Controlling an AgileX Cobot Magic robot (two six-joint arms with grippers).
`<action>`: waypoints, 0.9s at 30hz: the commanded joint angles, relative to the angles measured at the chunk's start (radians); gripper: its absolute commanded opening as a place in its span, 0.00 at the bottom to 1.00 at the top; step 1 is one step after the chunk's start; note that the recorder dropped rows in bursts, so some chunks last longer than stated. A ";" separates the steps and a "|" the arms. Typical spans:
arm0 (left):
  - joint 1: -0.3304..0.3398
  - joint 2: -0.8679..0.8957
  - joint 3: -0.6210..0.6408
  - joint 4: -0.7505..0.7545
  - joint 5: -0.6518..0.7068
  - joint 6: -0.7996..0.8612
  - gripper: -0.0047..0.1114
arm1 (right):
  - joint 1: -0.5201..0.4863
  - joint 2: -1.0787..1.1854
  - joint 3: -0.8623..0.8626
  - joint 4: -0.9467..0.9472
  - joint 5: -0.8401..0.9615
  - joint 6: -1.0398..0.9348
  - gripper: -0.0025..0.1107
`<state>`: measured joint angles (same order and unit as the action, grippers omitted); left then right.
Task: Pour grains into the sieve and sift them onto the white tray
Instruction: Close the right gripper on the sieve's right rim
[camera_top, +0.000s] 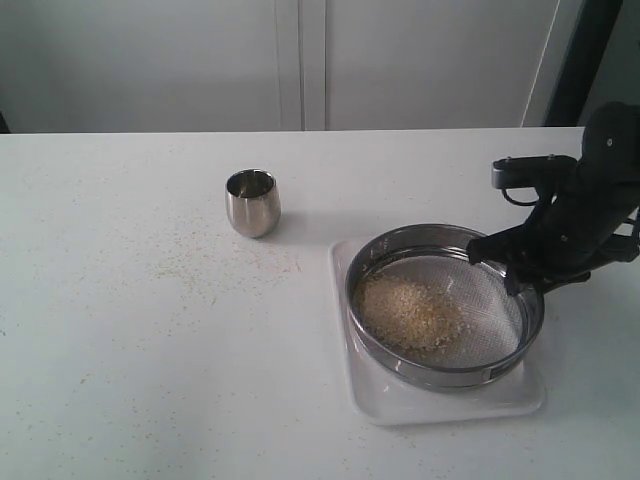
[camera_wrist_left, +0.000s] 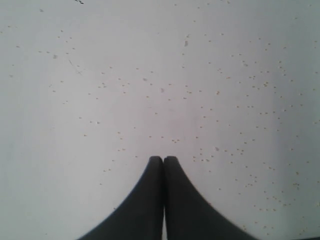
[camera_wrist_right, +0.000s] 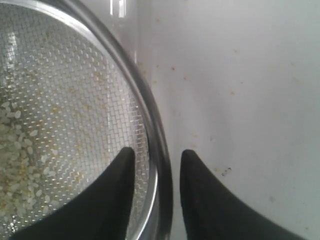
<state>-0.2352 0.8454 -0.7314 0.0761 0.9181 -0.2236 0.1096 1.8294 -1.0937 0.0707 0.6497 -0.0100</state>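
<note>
- The right pincer (camera_wrist_right: 156, 151) stands with its jaws apart, astride the wall of the sieve (camera_wrist_right: 150, 115): one finger inside over the mesh, the other outside. A thin gap shows on each side of the rim, so no grip is confirmed.
- Judgement: this stance suits closing on the rim, to lift or shake the sieve.
- Just inward of the inner finger, the mesh is mostly bare. The grains (camera_top: 410, 312) lie in a heap further across, towards the side of the sieve away from the pincer.
- Judgement: pouring is done; sifting is the step in hand. Whether fines have passed through, I cannot tell.
- Directly beneath the pincer and sieve sits the white tray (camera_top: 400, 405); the sieve rests within its edges, so whatever falls lands there.
- Well beyond the sieve's far side from the pincer, a steel cup (camera_top: 252, 202) stands upright on the table (camera_top: 120, 380).
- Stray granules (camera_top: 190, 265) speckle the table past the cup.
- The left pincer (camera_wrist_left: 163, 159), jaws together and empty, hangs over a littered surface.
</note>
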 joint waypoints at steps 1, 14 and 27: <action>0.003 -0.008 0.004 -0.007 0.017 0.003 0.04 | 0.000 0.015 -0.003 0.004 -0.011 -0.013 0.29; 0.003 -0.008 0.004 -0.007 0.017 0.003 0.04 | 0.000 0.019 -0.003 0.010 -0.022 -0.013 0.29; 0.003 -0.008 0.004 -0.007 0.017 0.003 0.04 | 0.000 0.045 -0.011 0.010 -0.016 -0.013 0.27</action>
<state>-0.2352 0.8454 -0.7314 0.0761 0.9181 -0.2236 0.1096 1.8725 -1.0987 0.0785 0.6349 -0.0100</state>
